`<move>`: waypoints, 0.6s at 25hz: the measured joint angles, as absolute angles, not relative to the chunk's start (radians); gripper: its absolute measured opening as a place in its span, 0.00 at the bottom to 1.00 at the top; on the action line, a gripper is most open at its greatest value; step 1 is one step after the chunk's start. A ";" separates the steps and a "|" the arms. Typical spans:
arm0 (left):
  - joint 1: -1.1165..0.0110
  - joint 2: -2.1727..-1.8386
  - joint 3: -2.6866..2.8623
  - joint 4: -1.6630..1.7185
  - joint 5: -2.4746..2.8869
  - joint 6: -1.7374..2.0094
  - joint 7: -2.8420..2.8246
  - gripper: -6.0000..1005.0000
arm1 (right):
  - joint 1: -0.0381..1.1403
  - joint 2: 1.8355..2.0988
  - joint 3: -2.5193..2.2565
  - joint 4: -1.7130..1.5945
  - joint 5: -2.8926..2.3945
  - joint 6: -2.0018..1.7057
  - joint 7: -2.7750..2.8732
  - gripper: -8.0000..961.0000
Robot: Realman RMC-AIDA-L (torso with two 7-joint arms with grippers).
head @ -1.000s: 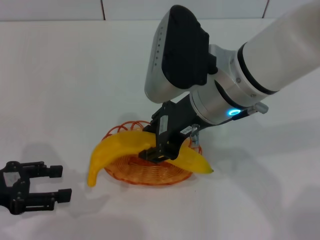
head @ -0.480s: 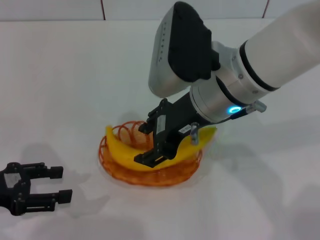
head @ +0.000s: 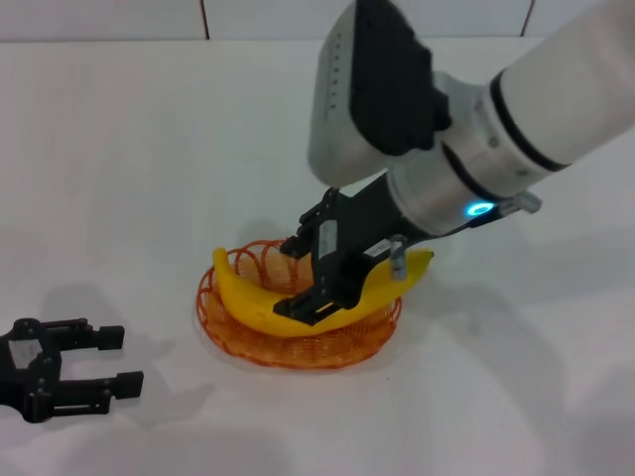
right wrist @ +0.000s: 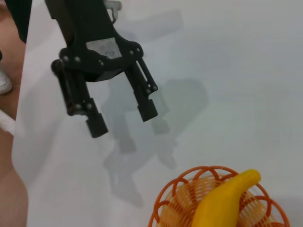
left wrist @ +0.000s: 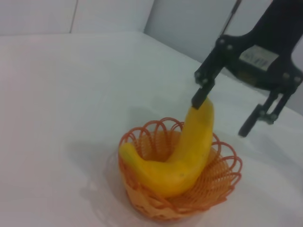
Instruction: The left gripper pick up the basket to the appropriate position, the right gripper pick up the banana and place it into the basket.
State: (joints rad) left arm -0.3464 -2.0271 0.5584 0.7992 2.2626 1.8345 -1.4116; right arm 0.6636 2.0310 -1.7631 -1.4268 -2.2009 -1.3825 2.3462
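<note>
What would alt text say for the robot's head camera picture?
A yellow banana lies in an orange wire basket on a white table, with the right pincer open around it. The left pincer rests open at the table's near left.

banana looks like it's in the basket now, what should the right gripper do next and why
Probably lift the right gripper straight up. The banana already lies in the basket, and the left wrist view shows the fingers spread beside it, so nothing is left to hold.

A plain robot test bench, like a lab: a bare white table (head: 119, 149) fills the scene, backed at the far edge by a pale panelled wall (head: 367, 15) with dark seams.
</note>
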 joint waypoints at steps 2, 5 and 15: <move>-0.347 -2.028 0.558 0.799 2.264 1.830 -1.406 0.75 | 0.632 2.031 -1.709 -1.465 -2.197 -1.421 2.309 0.69; -0.347 -2.029 0.558 0.799 2.269 1.827 -1.396 0.75 | 0.554 2.030 -1.587 -1.531 -2.194 -1.470 2.270 0.69; -0.350 -2.031 0.558 0.788 2.266 1.808 -1.391 0.75 | 0.372 2.029 -1.139 -1.464 -1.911 -1.746 1.919 0.68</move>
